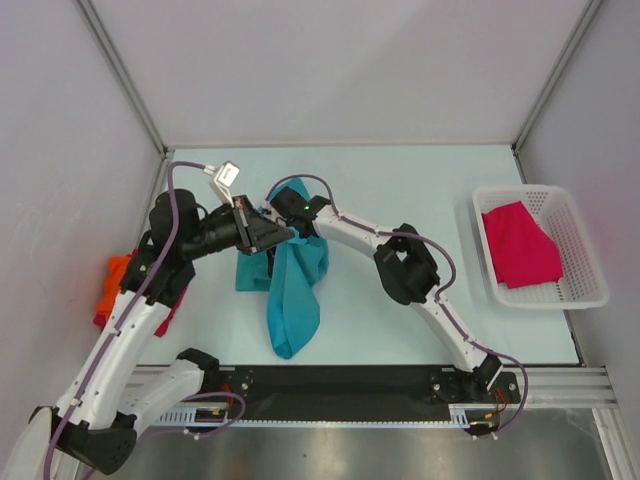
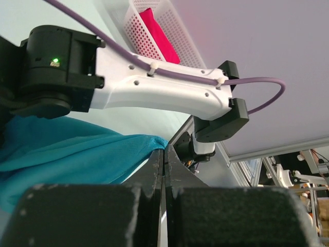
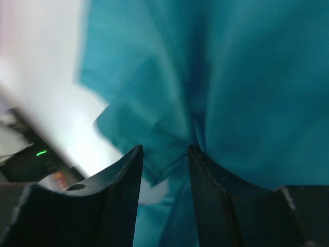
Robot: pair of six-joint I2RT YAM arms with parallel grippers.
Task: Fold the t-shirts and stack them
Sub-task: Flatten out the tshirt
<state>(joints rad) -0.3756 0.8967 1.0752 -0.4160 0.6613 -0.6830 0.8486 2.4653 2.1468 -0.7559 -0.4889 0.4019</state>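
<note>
Left arm (image 1: 128, 330): rises from its base at the near left, bends at the elbow, forearm reaching right.
Left gripper (image 2: 164, 154): jaws pressed together, pinching an edge of the teal t-shirt (image 2: 77, 154).
Right arm (image 1: 447, 322): runs up and left from its base, elbow bent, forearm stretched left.
Right gripper (image 3: 164, 154): fingers (image 3: 123, 180) parted with a narrow gap, tips at the cloth.
Wrists: just beside each other.

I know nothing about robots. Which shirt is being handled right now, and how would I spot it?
Start at the pale table and look at its left part. The teal shirt is bunched there, trailing toward the near edge. It is the only blue-green cloth: the pink shirt lies in the basket on the right, and the orange shirt sits at the left edge.
</note>
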